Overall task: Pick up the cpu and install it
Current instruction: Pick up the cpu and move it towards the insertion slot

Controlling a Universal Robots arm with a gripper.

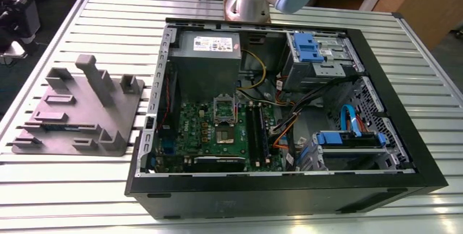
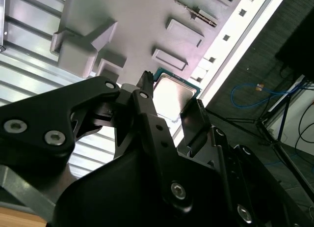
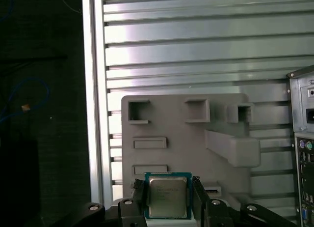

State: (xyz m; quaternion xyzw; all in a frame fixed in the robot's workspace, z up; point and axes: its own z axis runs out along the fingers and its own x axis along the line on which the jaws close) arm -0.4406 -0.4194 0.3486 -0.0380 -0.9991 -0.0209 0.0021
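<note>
The jaws grip the cpu (image 3: 168, 196) by two edges, seemingly lifted above the tray (image 3: 171, 119) on the table (image 3: 196, 55); not yet installed.

Bright overhead light, soft glare, sharp.

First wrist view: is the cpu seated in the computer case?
No, the cpu is held in the gripper above the grey tray, apart from the computer case.

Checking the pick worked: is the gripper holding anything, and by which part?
Yes: the cpu, clamped by two opposite edges between the fingers, over the grey tray.
</note>
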